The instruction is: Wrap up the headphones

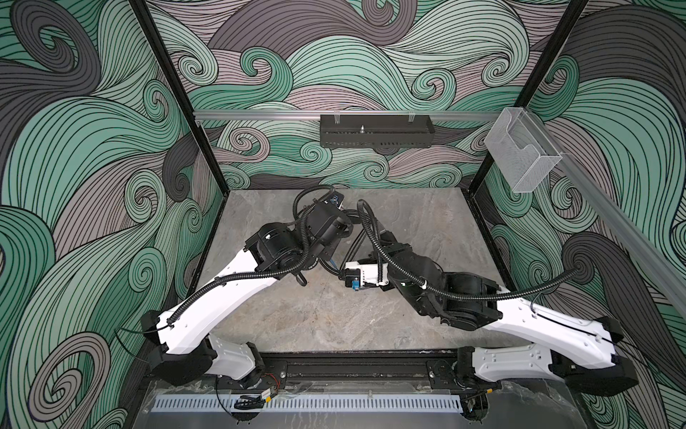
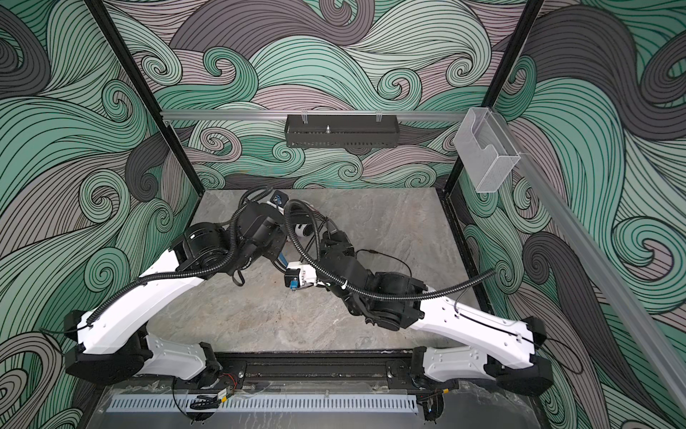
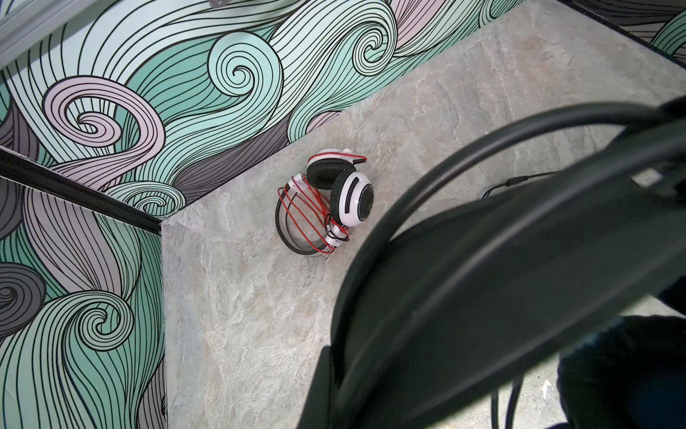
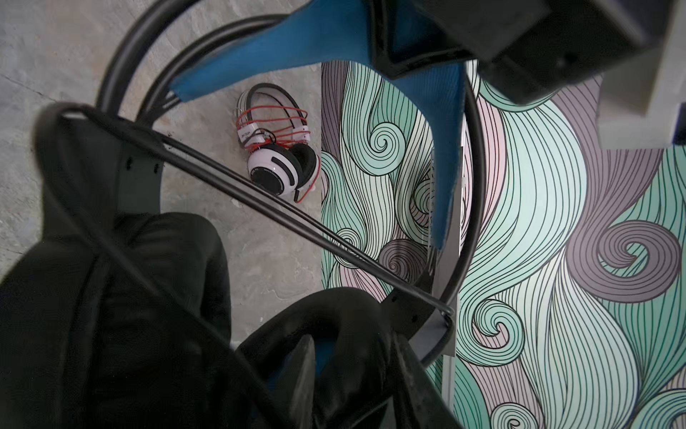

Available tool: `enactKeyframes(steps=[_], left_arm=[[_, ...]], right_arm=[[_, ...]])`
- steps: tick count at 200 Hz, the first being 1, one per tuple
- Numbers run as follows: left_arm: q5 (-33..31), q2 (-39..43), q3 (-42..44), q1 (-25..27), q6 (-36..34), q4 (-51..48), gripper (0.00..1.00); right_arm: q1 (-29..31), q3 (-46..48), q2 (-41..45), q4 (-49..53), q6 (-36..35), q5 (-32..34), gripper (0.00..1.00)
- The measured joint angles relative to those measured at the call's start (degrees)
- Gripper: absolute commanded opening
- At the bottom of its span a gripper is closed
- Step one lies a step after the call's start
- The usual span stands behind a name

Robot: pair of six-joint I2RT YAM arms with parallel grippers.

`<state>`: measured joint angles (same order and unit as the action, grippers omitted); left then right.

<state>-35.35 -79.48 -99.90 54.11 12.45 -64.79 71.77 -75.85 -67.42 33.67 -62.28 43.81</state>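
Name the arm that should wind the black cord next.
Right, probably: the left gripper is shut on the headband of the black headphones, and the cord's loose tail lies beside the right arm, though the right gripper holds an ear pad.

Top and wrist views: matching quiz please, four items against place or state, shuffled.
Items:
1 white headphones
2 black headphones
3 clear bin
4 black tray

Place or state:
A hangs on the back rail
B red cord wound round it, lying on the table
C blue lining inside the band
D mounted on the right-side rail

Pairs: 1-B, 2-C, 3-D, 4-A
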Motion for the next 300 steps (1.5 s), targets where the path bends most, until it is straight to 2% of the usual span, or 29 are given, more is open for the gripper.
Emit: enactKeyframes(steps=[40, 58, 78, 115, 145, 186, 249, 300], left_arm=[[0.98, -0.44, 0.87, -0.09, 0.15, 0.04, 0.00], [1.44, -0.46, 1.46, -0.11, 0.28, 0.09, 0.00], [2.67, -0.44, 1.66, -0.26, 0.48, 0.20, 0.00], [6.25, -0.02, 2.14, -0.35, -0.02, 0.02, 0.00], [7.96, 0.22, 2.89, -0.35, -0.07, -0.09, 0.00], [8.68, 0.26, 3.78, -0.35, -0.35, -0.24, 0.00], [14.01, 3.74, 7.45, -0.35, -3.65, 1.49, 0.00], [16.61, 6.49, 7.74, -0.35, -4.39, 4.02, 0.00]], right_arm=[[0.00, 2.62, 0.76, -2.10, -6.10, 1.70, 0.42], [0.00, 2.82, 0.85, -2.36, -6.69, 1.81, 0.43], [0.00, 0.57, 0.48, 0.79, -2.91, 0.50, 0.43], [-0.11, -8.11, -0.31, 5.97, 11.43, -4.22, 0.41], [-0.11, -9.73, -0.72, 8.20, 18.71, -6.21, 0.37], [-1.42, -8.13, -2.34, 9.49, 18.16, -4.85, 0.36], [-11.39, -9.94, -2.38, 9.42, 19.74, -5.51, 0.36], [-13.27, -9.31, -1.99, 9.40, 21.16, -6.82, 0.36]])
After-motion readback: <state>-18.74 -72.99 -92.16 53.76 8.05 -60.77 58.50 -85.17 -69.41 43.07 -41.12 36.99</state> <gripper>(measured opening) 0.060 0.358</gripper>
